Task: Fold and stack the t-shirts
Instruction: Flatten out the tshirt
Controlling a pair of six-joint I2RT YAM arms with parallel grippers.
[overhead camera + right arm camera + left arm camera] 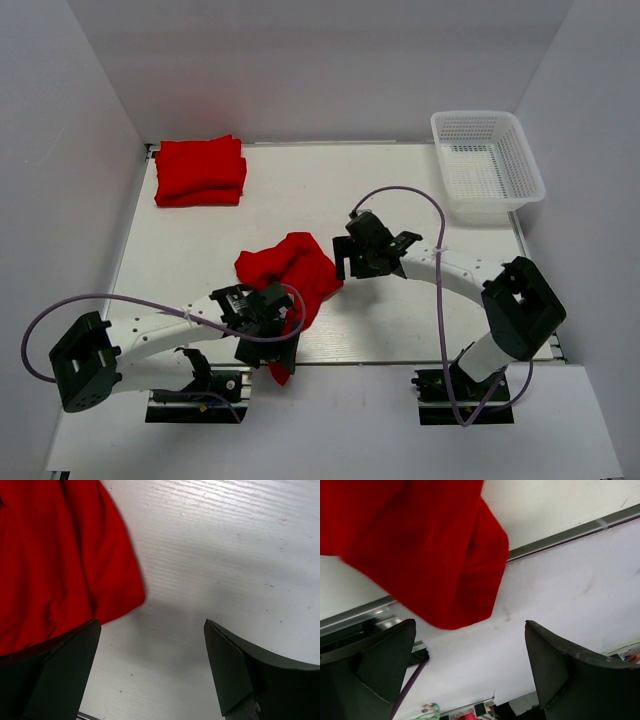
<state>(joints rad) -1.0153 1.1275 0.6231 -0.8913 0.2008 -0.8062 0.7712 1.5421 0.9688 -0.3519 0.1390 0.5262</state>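
Observation:
A crumpled red t-shirt (290,272) lies at the table's near middle, and one end of it droops over the front edge. Folded red t-shirts (200,170) are stacked at the far left corner. My left gripper (280,328) is open beside the drooping end. In the left wrist view the cloth (420,545) hangs just beyond the open gripper (470,630), with nothing between the fingers. My right gripper (345,248) is open at the shirt's right edge. In the right wrist view the cloth (55,565) reaches the left finger (60,670), while the open gripper (152,627) is over bare table.
A white mesh basket (488,165) stands at the far right corner. The white table (400,190) has a metal rail (570,532) along its front edge. A purple cable (120,300) loops along the left arm and another arcs over the right arm.

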